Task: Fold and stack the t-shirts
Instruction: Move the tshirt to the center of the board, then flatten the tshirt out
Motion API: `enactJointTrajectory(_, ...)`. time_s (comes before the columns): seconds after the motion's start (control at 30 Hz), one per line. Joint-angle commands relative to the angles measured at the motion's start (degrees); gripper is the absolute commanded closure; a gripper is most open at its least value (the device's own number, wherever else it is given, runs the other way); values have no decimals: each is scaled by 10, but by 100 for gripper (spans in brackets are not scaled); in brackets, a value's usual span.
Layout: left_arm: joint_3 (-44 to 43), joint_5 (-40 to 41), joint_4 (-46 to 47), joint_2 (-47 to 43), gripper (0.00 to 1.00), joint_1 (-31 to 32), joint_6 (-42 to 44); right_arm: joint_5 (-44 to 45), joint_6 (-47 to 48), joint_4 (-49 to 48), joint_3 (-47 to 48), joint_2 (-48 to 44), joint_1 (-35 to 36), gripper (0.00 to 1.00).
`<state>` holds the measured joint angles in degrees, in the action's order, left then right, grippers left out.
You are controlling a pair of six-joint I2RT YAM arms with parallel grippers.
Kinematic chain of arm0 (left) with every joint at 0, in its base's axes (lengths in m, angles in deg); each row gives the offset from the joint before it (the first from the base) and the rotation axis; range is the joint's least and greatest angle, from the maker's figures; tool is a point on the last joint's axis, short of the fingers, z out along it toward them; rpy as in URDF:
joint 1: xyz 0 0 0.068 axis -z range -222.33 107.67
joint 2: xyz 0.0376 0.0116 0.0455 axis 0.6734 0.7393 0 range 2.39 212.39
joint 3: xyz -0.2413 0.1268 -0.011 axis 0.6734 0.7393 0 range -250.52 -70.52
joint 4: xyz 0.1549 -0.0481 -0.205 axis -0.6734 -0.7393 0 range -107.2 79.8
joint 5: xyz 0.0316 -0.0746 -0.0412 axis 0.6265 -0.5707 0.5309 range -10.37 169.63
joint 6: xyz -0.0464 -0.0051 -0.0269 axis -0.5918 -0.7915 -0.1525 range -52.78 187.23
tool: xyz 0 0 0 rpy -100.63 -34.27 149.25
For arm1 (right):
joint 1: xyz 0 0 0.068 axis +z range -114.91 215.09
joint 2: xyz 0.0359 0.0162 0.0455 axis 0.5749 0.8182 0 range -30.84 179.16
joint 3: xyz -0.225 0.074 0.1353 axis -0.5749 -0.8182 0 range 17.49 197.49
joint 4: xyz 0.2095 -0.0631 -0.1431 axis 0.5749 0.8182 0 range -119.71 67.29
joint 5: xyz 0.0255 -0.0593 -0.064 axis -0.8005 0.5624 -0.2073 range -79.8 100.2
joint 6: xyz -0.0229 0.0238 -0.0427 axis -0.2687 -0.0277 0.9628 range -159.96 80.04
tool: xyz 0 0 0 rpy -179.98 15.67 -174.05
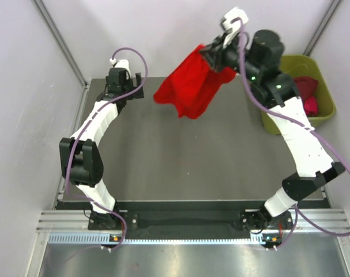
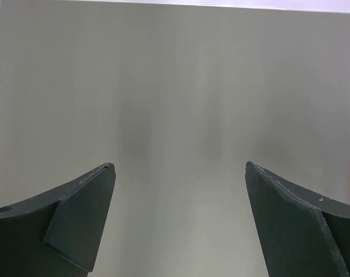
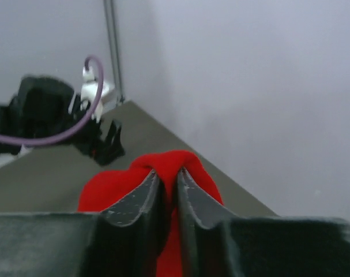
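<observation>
- Pale, smooth walls point(image 1: 13, 86) box in your workspace, and the surface point(image 1: 221, 167) is a flat sheet of matte grey metal with a soft sheen.
- Your right pincer point(image 3: 168, 173) is clamped on the bright red t-shirt point(image 1: 189, 86). In the right wrist view its two dark, scuffed fingers point(image 3: 134, 205) stand almost together, with a fold of red cloth bulging up between and around their tips.
- From above, you see that shirt hanging from the pincer as a loose, crumpled bundle over the far middle of the surface, its lower edge drooping in soft folds. You cannot tell from there whether the lowest folds touch the metal.
- Your left pincer point(image 2: 179, 167) is spread wide with nothing between its blunt, wedge-shaped black tips. It faces bare grey metal, and a sliver of red shows at the right edge of the left wrist view.
- In the top view that pincer sits at the far left of the surface, near the red shirt but apart from it.
- An olive-green plastic tub point(image 1: 327, 92), rectangular with rounded corners, stands at the far right, partly hidden behind your right arm.
- Inside the tub lie a dark maroon t-shirt point(image 1: 304, 86) and a magenta-pink t-shirt point(image 1: 311, 105), both crumpled and touching each other.
- A glossy purple cable point(image 3: 42, 141) loops off the left wrist.
</observation>
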<state>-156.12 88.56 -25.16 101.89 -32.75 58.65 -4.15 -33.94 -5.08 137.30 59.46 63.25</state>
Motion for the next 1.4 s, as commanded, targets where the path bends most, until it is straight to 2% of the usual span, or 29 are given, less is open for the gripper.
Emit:
enactJointTrajectory(0.0,-17,13,21,-25,1,-24,-10,-42,-19,6,-69,24,20,79)
enactJointTrajectory(0.07,-15,7,21,-27,1,-36,-13,-66,-17,14,-119,38,20,48)
enactJointTrajectory(0.1,-11,7,18,-33,1,-40,-16,-74,-5,37,-153,56,24,10)
enactJointTrajectory(0.13,-8,5,18,-34,1,-44,-18,-55,0,37,-174,58,26,4)
enactJointTrajectory(0.2,3,-4,16,-42,1,-46,-19,-5,12,30,-214,56,25,0)
enactJointTrajectory(0.3,15,-9,14,-51,1,-46,-21,22,51,27,-221,44,26,0)
enactJointTrajectory(0.37,18,-8,13,-55,1,-47,-23,-1,76,35,-211,49,27,0)
enactJointTrajectory(0.47,18,-5,12,-58,1,-51,-35,-47,104,68,-173,102,51,0)
enactJointTrajectory(0.67,29,-16,3,-77,2,-66,-60,-87,111,82,-93,223,111,13)
enactJointTrajectory(0.87,63,-27,-5,-121,5,-92,-73,-125,106,86,-16,334,144,20)
enactJointTrajectory(1.1,95,-46,-3,-148,4,-120,-72,-136,122,102,-12,375,163,32)
enactJointTrajectory(1.27,106,-61,-3,-157,4,-124,-77,-145,120,93,-11,388,167,34)
enactJointTrajectory(1.37,114,-68,-2,-160,4,-124,-80,-163,118,90,0,397,174,39)
